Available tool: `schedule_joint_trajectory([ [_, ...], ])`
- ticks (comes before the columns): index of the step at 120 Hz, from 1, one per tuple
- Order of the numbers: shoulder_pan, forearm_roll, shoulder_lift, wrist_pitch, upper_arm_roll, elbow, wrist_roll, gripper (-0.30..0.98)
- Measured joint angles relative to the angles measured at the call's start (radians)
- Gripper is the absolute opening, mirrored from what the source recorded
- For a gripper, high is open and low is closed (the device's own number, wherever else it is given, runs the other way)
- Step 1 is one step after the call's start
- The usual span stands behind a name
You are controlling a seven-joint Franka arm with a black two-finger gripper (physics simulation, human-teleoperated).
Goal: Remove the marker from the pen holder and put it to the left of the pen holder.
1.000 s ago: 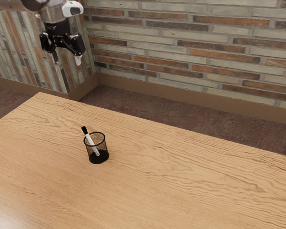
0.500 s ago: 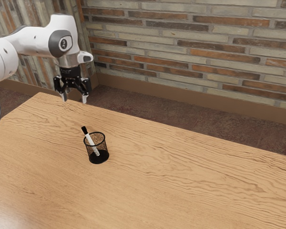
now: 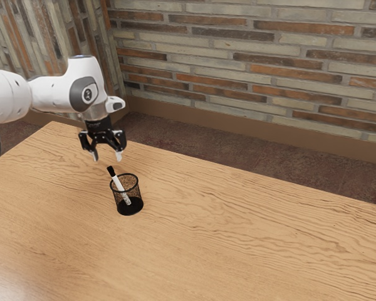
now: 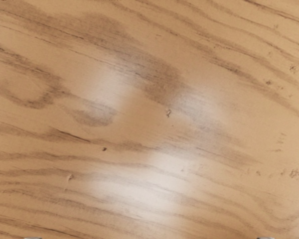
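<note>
Leaning inside the mesh pen holder [image 3: 131, 207], the marker [image 3: 118, 184] offers its black cap [image 3: 111, 170] for grasping; the end effector [image 3: 107, 157], perhaps quite near, hangs with fingers [image 3: 120, 156] apart.

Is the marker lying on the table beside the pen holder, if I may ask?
No, the marker leans inside the pen holder, its black end sticking up above the rim.

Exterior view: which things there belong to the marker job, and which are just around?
Part of the job:
- white marker with black cap, leaning in the holder
- black mesh pen holder
- open two-finger gripper
- wooden table, where the marker should end up

Just around:
- brick-patterned wall
- brown baseboard
- dark reddish floor
</note>
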Motion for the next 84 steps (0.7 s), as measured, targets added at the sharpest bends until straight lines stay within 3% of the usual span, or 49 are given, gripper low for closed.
schedule_joint_trajectory([
  [34, -0.012, -0.009, -0.003, 0.017, -0.012, -0.049, -0.006, 0.5],
  [64, -0.012, -0.013, 0.007, -0.03, -0.012, -0.043, -0.009, 0.23],
  [84, -0.008, -0.025, 0.012, -0.037, -0.012, -0.04, -0.01, 0.13],
])
